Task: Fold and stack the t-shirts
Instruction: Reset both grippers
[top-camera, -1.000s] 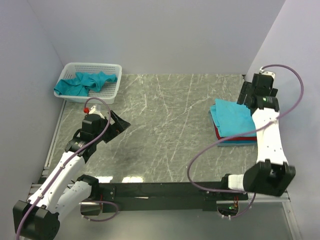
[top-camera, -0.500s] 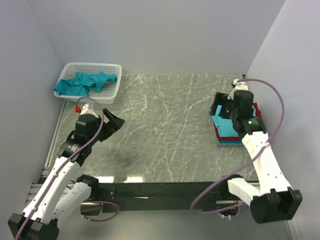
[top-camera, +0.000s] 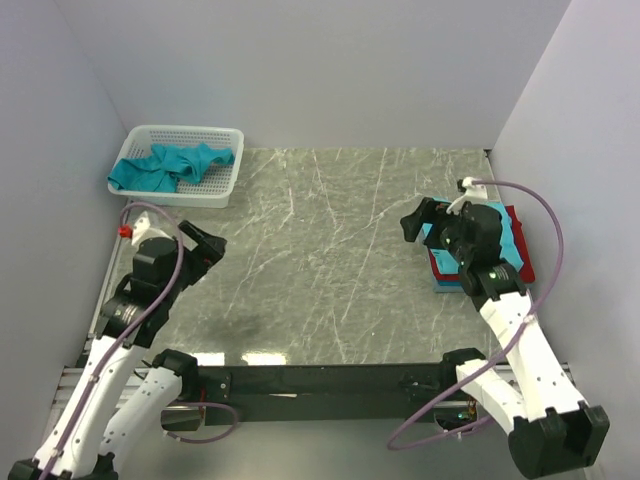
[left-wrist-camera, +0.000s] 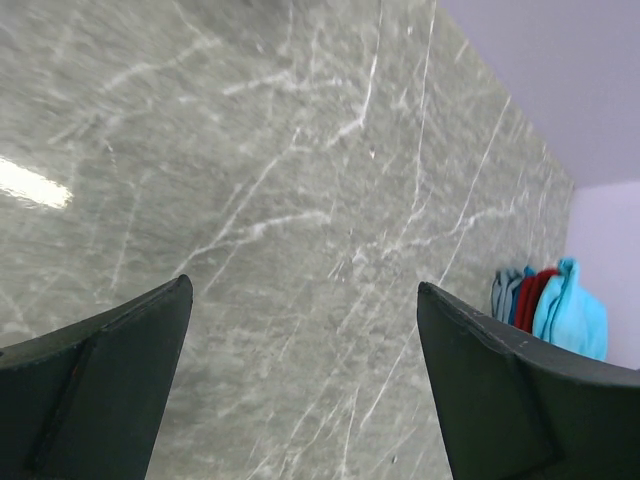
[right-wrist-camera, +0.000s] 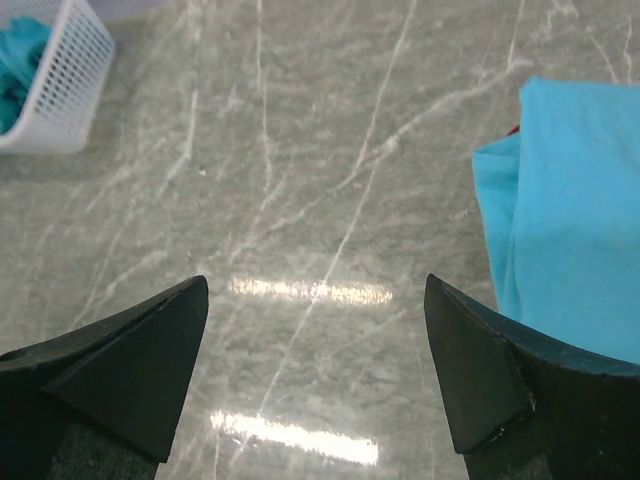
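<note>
A stack of folded t-shirts lies at the table's right edge: a teal one on top, with red and blue below it. A crumpled teal t-shirt lies in the white basket at the far left. My right gripper hovers just left of the stack, open and empty. In the right wrist view the right gripper stands over bare table, with the top teal shirt to its right. My left gripper is open and empty, near the basket. In the left wrist view the left gripper faces the distant stack.
The grey marble table stretches between the two arms. Pale walls close in on the left, back and right. The basket also shows at the top left of the right wrist view. A black rail runs along the near edge.
My right arm has swung from behind the stack, forward and left over it, to its left edge. My left arm has drawn back toward the near left. Both grippers stayed open.
</note>
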